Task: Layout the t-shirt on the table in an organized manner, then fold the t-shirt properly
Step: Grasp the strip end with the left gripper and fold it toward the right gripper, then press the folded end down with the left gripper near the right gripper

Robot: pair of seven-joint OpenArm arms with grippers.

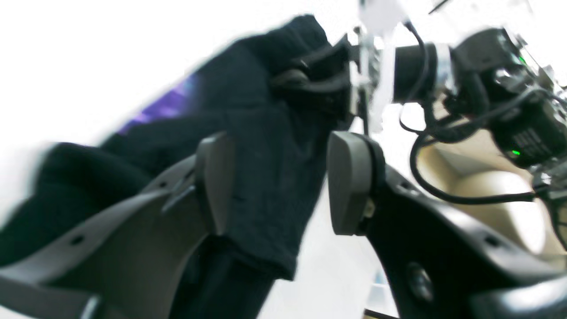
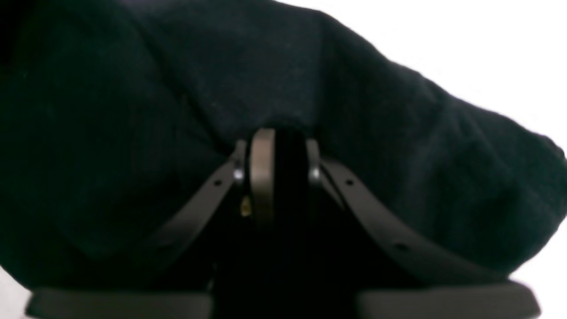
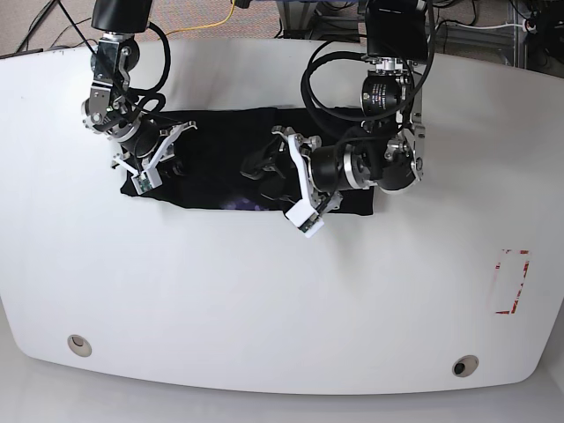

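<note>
Black t-shirt (image 3: 216,159) lying in a rumpled band across the far half of the white worktop (image 3: 264,300), well apart from the red tape rectangle (image 3: 511,282). Left tool (image 1: 279,181) over the shirt's middle, pads spread wide, the cloth lying well below them, gripped by neither. Right tool (image 2: 277,177) at the shirt's other end, pinched tight on a bunch of black fabric.

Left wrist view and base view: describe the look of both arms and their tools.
Left tool: two dark grey curved plastic fingers with flat rounded pads and small holes. Right tool: the same dark curved fingers. Both arms are black and silver cylinders with white brackets, looped black cables and small green lights.
</note>
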